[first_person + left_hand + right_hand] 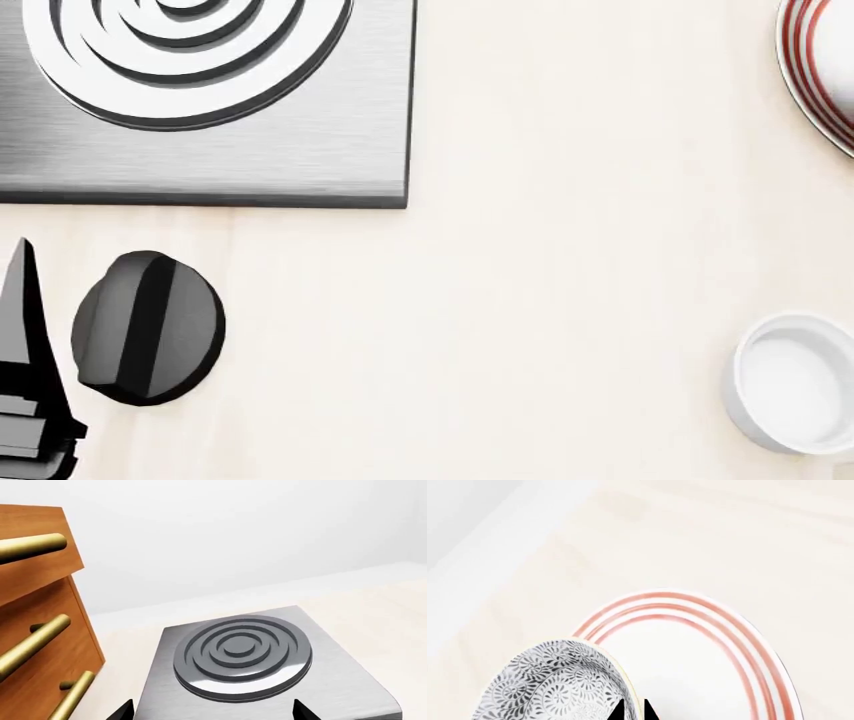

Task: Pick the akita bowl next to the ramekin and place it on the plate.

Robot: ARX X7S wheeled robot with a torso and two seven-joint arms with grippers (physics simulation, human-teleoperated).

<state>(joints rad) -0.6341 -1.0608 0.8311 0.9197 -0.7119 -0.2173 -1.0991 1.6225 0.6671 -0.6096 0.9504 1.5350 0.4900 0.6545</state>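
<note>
At the lower left of the right wrist view, the right end effector, nearly closed, pinches the akita bowl by its rim, carrying it over the plate for placement.

This looks like a home kitchen. A brushed-steel cooktop with a coiled electric burner sits in a pale wood-grain counter, with a black control knob beside it. Wooden drawer fronts with brass bar handles stand nearby, probably a cabinet. Tableware, a red-ringed plate and a white ramekin, rests on the counter.
</note>
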